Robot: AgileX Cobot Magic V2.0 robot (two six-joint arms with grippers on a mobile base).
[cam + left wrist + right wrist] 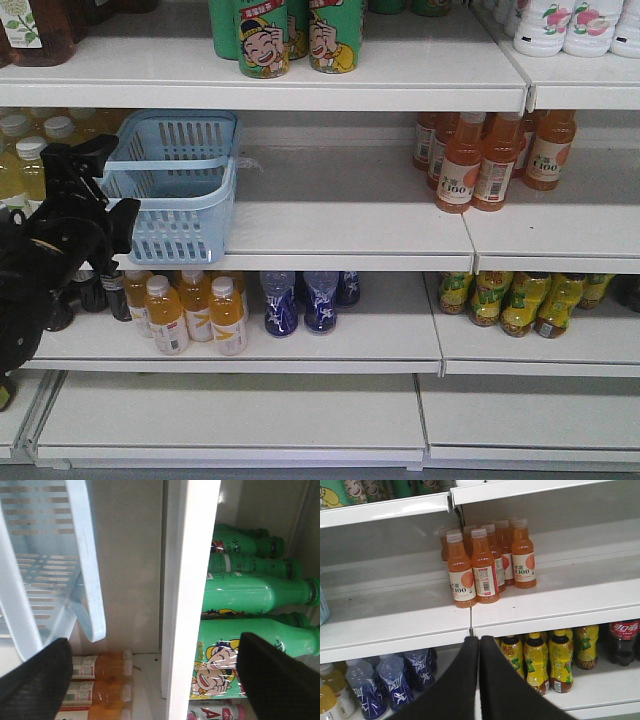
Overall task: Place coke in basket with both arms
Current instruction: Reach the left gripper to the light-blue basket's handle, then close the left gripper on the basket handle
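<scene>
Coke (624, 641) beside yellow bottles (561, 661), lower shelf (602, 686)

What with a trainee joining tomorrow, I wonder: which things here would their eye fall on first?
The pale blue basket at the left of the middle shelf stands out first, with the black left tool open near it. Next come the orange drink bottles clustered further right on that shelf, and the green cartoon-faced bottles on the shelf above.
</scene>
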